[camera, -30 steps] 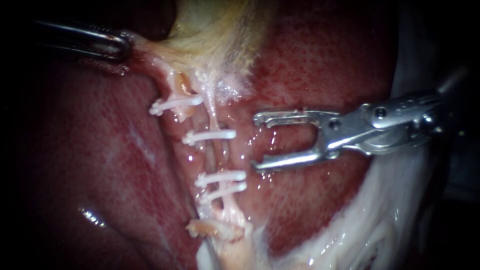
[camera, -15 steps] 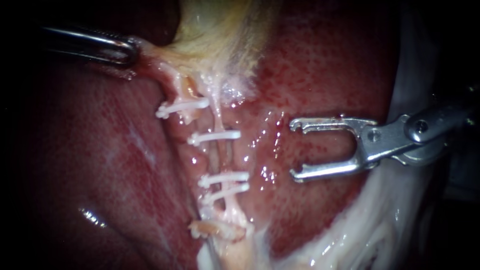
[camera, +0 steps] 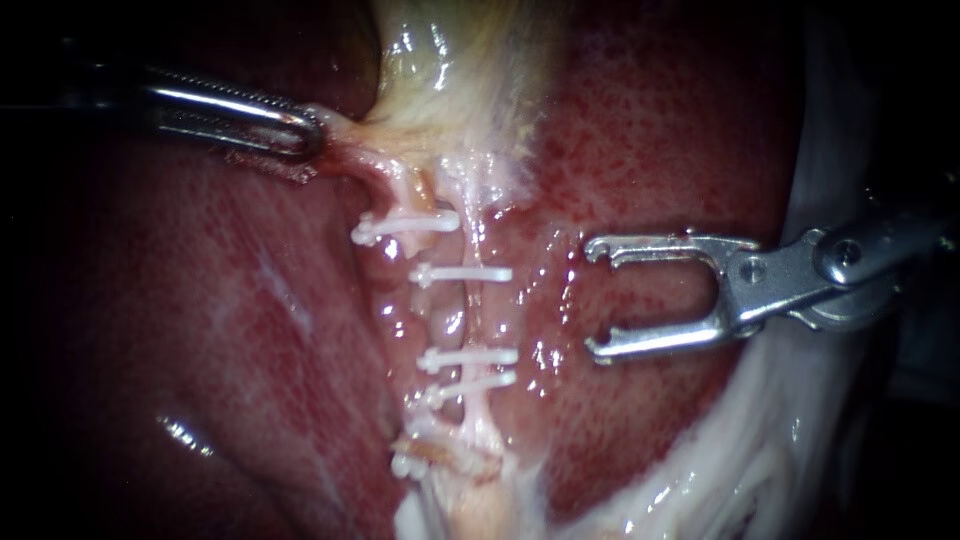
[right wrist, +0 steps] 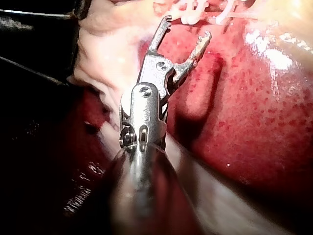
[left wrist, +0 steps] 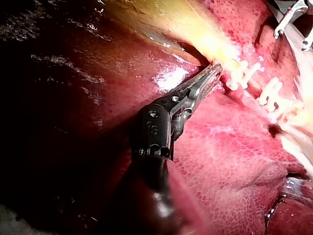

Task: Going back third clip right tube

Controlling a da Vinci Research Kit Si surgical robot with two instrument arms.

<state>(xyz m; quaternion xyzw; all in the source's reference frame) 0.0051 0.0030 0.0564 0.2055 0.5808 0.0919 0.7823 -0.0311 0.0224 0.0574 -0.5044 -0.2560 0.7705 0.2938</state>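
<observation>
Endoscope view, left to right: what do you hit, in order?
left instrument, jaws shut on a strand of tissue → column of white clips → bare wet liver → right instrument, jaws open and empty

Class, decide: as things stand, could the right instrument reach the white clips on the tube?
Probably yes. The right instrument sits beside the clips, its jaws open and empty, facing them. Only bare, wet liver lies between, and the left instrument grips tissue on the far side.
</observation>
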